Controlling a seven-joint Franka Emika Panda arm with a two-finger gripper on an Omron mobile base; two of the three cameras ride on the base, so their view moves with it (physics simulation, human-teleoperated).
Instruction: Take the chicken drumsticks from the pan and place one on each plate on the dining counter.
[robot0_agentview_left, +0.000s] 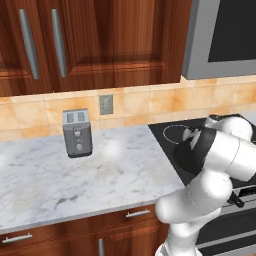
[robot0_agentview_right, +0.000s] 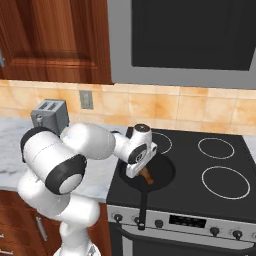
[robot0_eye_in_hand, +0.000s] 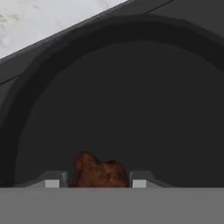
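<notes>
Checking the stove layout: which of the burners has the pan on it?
The front-left burner: the pan sits over it, under the gripper, while the other three burners' white rings are bare.

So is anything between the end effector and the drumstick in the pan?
Nothing visible. The drumstick sits directly between the end effector's fingertips, low inside the pan, with bare black pan floor around it.
</notes>
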